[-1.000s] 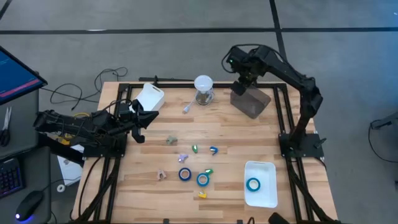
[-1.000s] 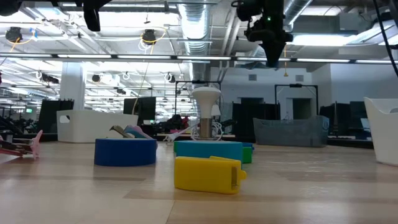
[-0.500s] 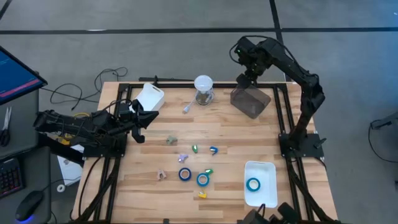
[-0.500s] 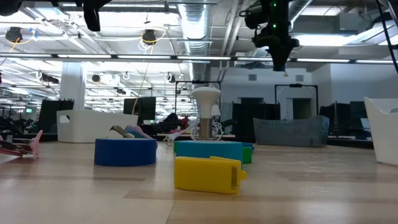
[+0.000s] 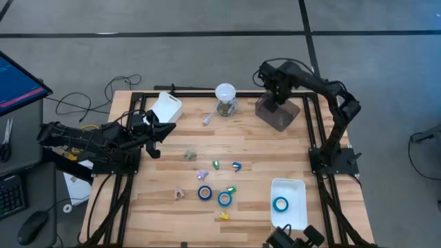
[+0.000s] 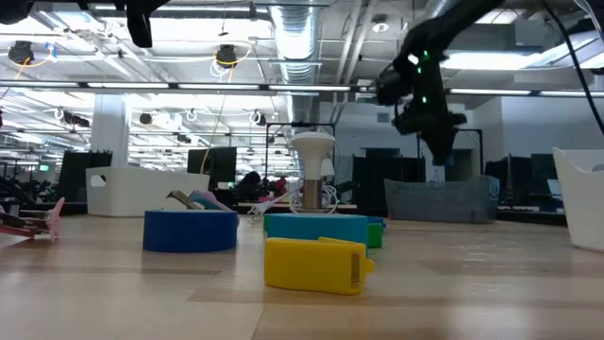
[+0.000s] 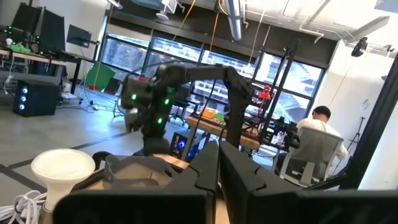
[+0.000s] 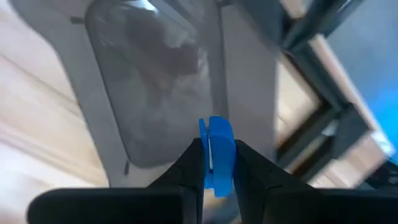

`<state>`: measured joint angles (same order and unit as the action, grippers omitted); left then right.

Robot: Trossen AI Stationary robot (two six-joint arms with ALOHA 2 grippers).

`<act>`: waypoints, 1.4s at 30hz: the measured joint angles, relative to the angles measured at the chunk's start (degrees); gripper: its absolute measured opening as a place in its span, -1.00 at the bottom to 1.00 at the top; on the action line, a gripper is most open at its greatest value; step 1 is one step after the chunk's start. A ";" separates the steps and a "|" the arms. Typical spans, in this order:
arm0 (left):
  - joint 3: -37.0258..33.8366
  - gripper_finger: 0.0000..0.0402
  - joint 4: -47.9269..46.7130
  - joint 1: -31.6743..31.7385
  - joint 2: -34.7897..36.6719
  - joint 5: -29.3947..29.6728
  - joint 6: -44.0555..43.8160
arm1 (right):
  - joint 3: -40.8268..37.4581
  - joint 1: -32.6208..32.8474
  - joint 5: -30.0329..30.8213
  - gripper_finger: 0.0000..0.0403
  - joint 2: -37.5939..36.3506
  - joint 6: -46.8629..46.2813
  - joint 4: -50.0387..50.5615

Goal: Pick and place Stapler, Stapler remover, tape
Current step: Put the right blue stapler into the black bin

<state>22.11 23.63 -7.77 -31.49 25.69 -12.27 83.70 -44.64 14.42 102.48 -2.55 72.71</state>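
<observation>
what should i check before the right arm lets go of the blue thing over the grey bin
1. Right gripper shut on blue piece: ok.
2. Gripper over grey bin: ok.
3. Bin upright: cannot tell.
4. What the blue piece is: cannot tell.
5. Left gripper shut, waiting beside the white tub: ok.
6. Two tape rolls still on table: not ok.

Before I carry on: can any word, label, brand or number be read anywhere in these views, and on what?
None can be read.
Blue item in the right pincer: no marking shows.
Tape rolls, white tray, grey bin: no lettering visible.
Monitor at the left edge: too small to read.
</observation>
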 joint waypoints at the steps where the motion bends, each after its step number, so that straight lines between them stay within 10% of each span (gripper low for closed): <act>1: 0.00 -0.96 0.00 0.00 -0.02 0.00 0.00 | -1.57 -0.01 -0.58 -0.77 0.00 0.02 -1.89; 42: 0.00 -0.96 -0.06 0.01 -0.01 0.01 0.00 | -16.55 1.24 -5.73 -0.46 -0.07 -0.31 -22.66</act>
<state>22.11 23.57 -7.76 -31.51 25.70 -12.27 67.16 -43.40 8.69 102.41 -2.85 50.05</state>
